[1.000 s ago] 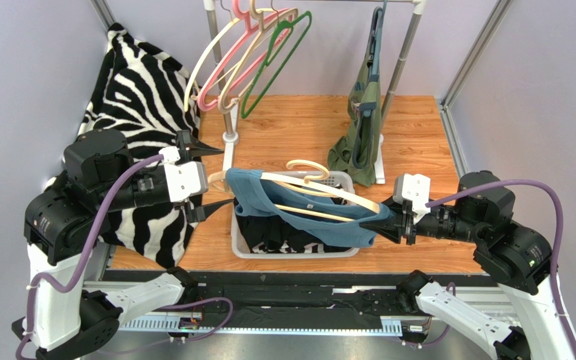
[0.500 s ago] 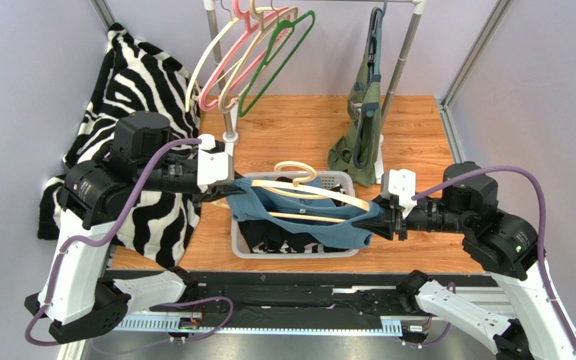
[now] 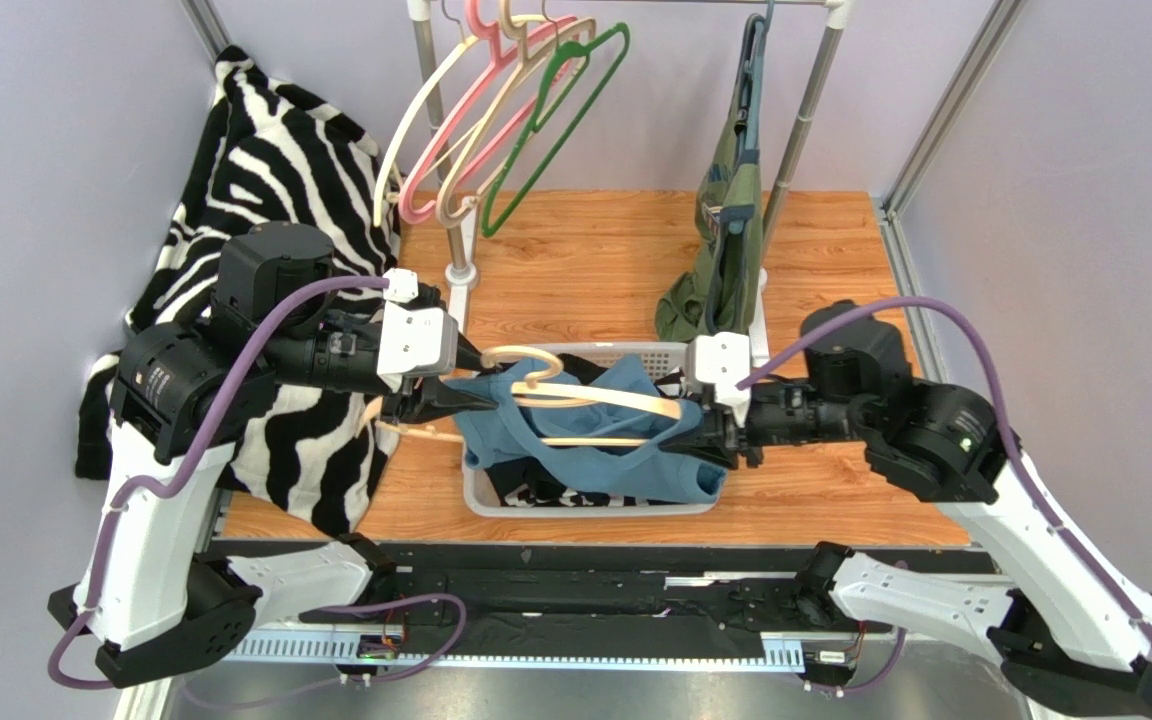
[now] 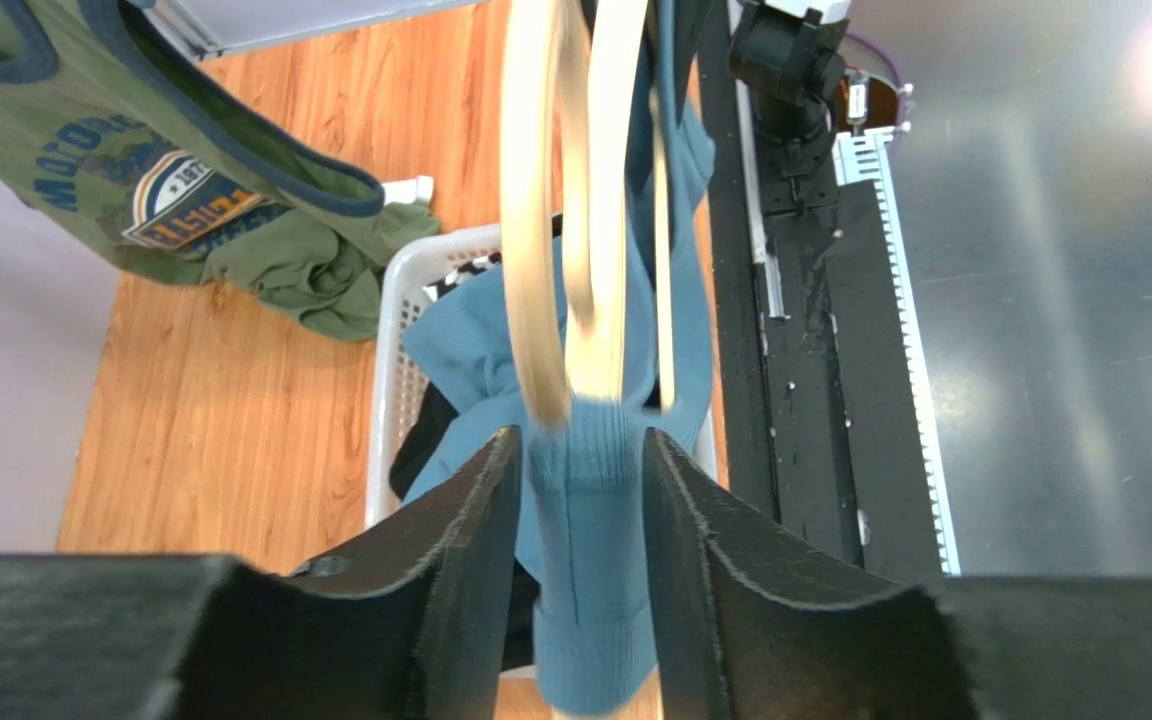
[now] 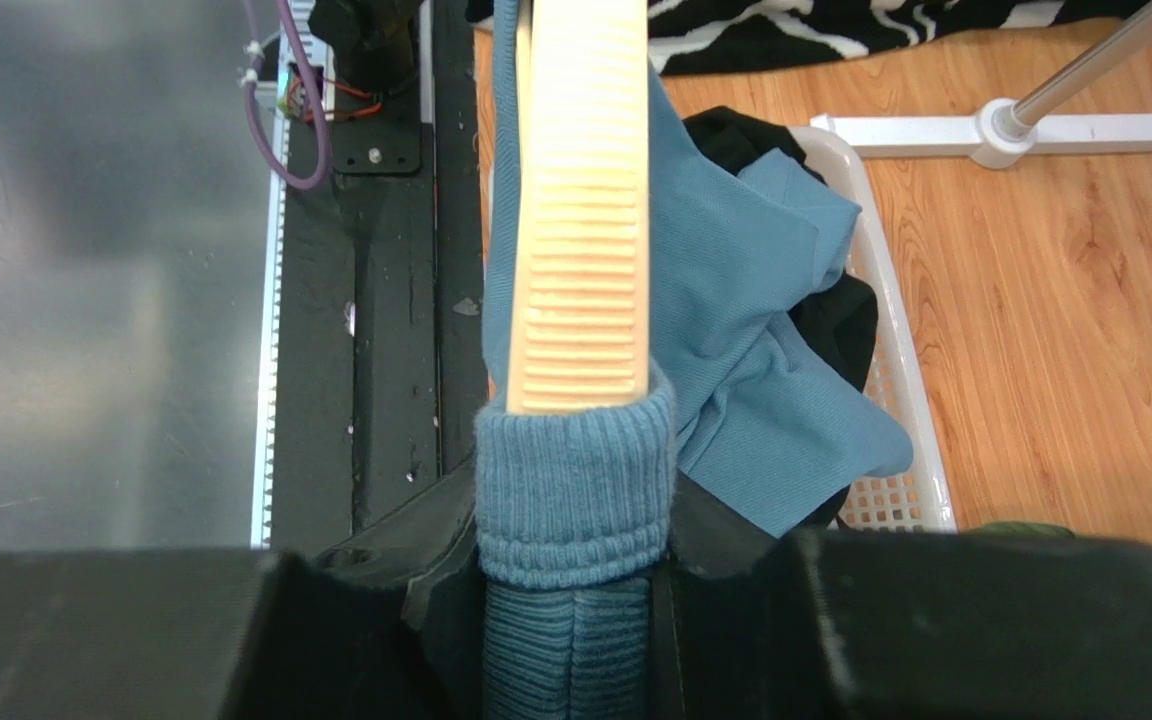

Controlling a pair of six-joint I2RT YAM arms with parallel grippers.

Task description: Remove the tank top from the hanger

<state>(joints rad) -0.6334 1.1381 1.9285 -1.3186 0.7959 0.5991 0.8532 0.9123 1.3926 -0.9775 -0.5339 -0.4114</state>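
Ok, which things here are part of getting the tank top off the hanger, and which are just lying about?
In the job: blue tank top; cream hanger it hangs on; right gripper, clamped on a strap; left gripper, still closing on the other.
Lying about: white basket; zebra-print cloth; green tank top on the rack; spare hangers.

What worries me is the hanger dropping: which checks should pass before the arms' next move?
1. Right gripper shut on a tank top strap: ok.
2. Left gripper shut on the other strap: not yet, still closing.
3. Hanger clear of both straps: not ok, its end sits inside the strap the right gripper holds.
4. Basket under the garment: ok.
5. Hanger itself supported: cannot tell.
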